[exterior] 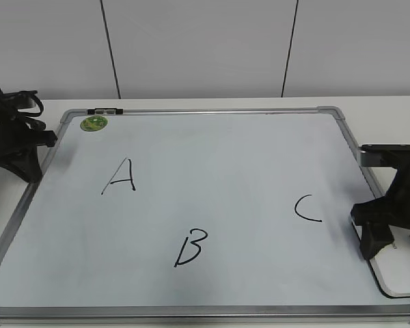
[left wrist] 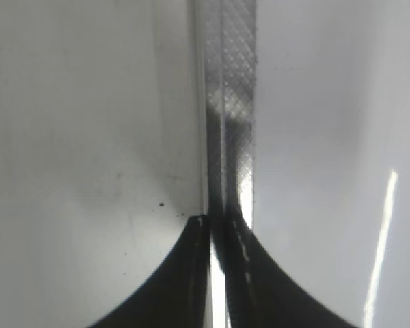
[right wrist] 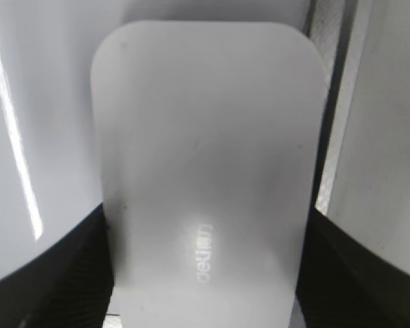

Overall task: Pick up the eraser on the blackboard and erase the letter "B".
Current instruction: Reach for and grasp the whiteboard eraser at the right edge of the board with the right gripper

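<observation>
**Grasp step: right tool at the eraser**

My right tool point(exterior: 379, 236) straddles the eraser point(right wrist: 205, 171) at the blackboard's point(exterior: 212, 113) lower right corner, fingers flanking both long sides; can't tell if they pinch yet. Next: firm squeeze, lift, carry left to the letter "B" point(exterior: 190, 248). "C" point(exterior: 306, 208) lies on the path, so clear it. Left tool point(left wrist: 219, 225) pressed together, parked over the board's left frame, near "A" point(exterior: 121, 176).
</observation>
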Robot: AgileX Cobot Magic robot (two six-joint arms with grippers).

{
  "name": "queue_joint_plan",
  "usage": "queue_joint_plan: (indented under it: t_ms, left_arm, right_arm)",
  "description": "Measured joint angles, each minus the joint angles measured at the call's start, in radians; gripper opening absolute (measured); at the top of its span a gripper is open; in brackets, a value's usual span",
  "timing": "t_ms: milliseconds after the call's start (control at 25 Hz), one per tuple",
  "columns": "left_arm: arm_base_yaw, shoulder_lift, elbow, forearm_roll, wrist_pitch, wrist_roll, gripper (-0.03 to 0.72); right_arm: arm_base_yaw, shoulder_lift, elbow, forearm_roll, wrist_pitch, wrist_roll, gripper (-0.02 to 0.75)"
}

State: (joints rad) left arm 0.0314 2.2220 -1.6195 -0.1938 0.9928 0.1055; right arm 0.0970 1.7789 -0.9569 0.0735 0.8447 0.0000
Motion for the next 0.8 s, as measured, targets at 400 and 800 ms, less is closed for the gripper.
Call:
queue_joint_plan:
  t_ms: [400, 800]
  left_arm:
    - [0.002, 0.0, 0.0, -0.004, -0.002, 0.002, 0.032]
    - [0.002, 0.0, 0.0, -0.016, -0.002, 0.003, 0.032]
  right_arm:
    - [0.0, 0.0, 0.0, 0.004, 0.0, 0.0, 0.523]
    - [0.063, 0.01, -0.196, 0.066, 0.165, -0.02, 0.523]
